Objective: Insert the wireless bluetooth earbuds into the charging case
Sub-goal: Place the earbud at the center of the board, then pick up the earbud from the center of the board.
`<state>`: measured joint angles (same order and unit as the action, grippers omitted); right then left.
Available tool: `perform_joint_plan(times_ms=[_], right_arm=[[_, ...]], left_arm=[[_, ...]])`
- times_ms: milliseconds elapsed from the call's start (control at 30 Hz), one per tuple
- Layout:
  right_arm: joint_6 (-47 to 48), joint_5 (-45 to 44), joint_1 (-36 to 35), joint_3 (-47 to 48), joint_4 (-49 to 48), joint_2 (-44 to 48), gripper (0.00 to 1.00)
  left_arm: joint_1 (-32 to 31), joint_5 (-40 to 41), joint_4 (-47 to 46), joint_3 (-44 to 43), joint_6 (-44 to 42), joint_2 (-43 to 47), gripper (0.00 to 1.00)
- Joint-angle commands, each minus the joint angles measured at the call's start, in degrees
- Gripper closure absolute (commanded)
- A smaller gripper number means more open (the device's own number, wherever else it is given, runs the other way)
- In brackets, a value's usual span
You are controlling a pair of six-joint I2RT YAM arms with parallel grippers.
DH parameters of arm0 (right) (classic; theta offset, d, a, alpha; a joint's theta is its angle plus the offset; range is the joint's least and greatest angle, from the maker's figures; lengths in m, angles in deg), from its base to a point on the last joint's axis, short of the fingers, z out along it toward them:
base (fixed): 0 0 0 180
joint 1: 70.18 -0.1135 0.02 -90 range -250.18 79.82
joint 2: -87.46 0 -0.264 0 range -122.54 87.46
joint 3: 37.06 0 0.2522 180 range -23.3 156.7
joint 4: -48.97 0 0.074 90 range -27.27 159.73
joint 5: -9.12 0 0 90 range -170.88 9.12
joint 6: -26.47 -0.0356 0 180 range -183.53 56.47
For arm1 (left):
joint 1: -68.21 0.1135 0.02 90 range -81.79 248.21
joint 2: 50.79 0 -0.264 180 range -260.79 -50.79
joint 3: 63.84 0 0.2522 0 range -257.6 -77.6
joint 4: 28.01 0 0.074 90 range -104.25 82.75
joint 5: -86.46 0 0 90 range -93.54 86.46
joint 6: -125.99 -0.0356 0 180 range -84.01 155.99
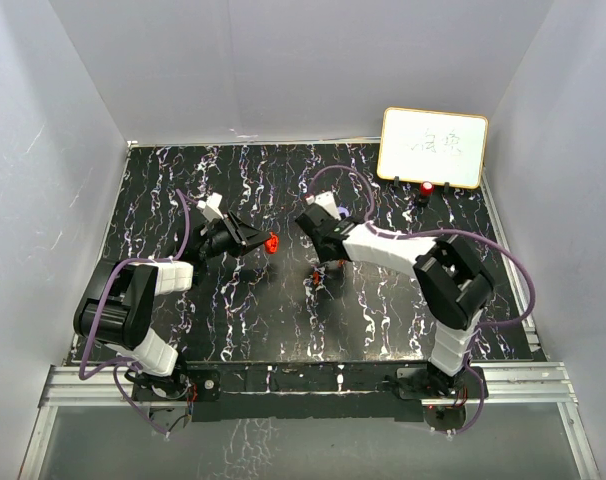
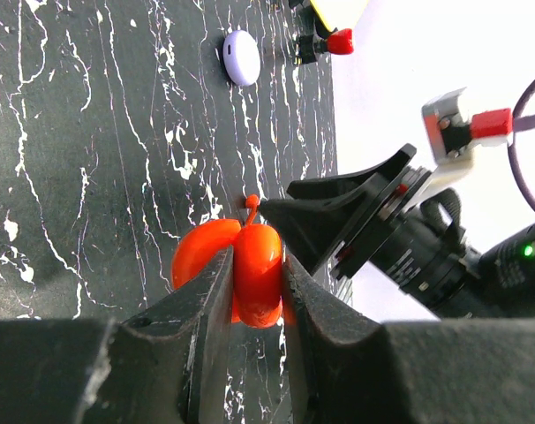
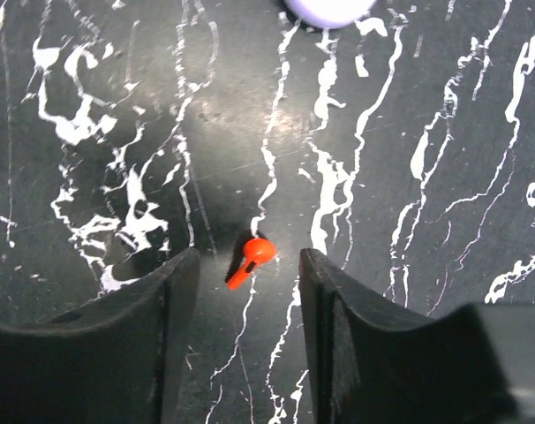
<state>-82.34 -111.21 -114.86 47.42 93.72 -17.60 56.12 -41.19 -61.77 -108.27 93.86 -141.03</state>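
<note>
red charging case (image 2: pixel 206 252) pinched by left end effector (image 2: pixel 259 265), right end effector (image 3: pixel 250 258) spread over red earbud (image 3: pixel 257 253), whiteboard (image 1: pixel 433 148) scribble unreadable

The red charging case (image 2: pixel 216 252), glossy and rounded, stood open on edge with its two halves splayed, pinched between the fingers of the left gripper (image 2: pixel 257 269). One red earbud (image 3: pixel 252 256), a tiny bulb on a short stalk, lay on its side between the parted fingers of the right gripper (image 3: pixel 250 265), touching neither. The lavender charging case (image 2: pixel 242 57), a closed smooth disc, lay flat well apart
</note>
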Motion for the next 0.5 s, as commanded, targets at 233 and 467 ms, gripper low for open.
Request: perform_joint_plan(times_ms=[233,467], right_arm=[[-3.90,4.99,2.11,-1.73,-3.69,3.79,0.65],[-5.75,5.10,2.06,-2.68,-3.34,2.53,0.66]], left_arm=[[0.47,-0.40,-0.72,-0.53,-0.22,2.04,1.00],[0.46,-0.41,-0.72,-0.52,-0.30,1.84,1.00]])
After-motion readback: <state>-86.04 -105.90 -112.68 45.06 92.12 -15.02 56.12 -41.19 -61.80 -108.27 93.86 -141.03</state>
